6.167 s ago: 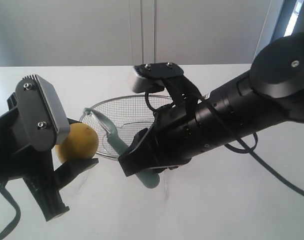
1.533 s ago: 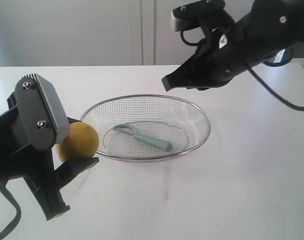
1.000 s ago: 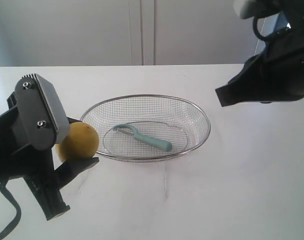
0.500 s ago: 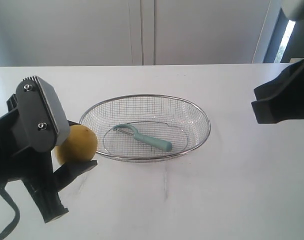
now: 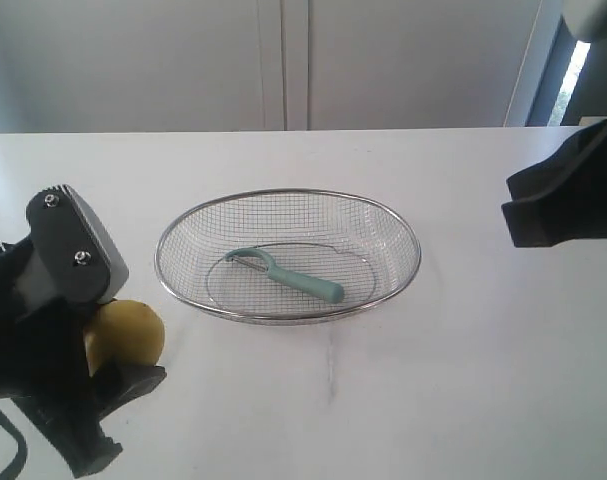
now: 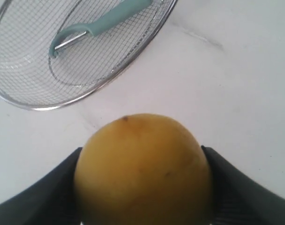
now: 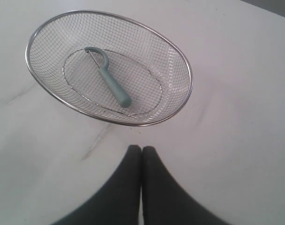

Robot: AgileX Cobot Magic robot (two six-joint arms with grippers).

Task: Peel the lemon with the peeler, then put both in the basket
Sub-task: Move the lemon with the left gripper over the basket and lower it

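Observation:
The yellow lemon [image 5: 126, 335] [image 6: 142, 168] sits between the fingers of my left gripper [image 5: 123, 350], which is shut on it at the front left, outside the basket. No sticker shows on it. The wire-mesh basket [image 5: 393, 222] [image 6: 147, 44] [image 7: 187, 75] stands in the middle of the white table. Inside it lies the teal-handled peeler [image 5: 288, 277] [image 6: 97, 26] [image 7: 109, 79], blade loop toward the left. My right gripper [image 7: 142, 149] is shut on nothing, held high at the right edge [image 5: 558, 205], well away from the basket.
The white table [image 5: 463, 380] stretches around the basket, with a faint dark mark [image 5: 331, 365] in front of it. White cabinet doors [image 5: 283, 60] close off the back.
My right arm left the peeler in the basket and withdrew to the far right. My left gripper has just dropped lower and toward the front with the lemon.

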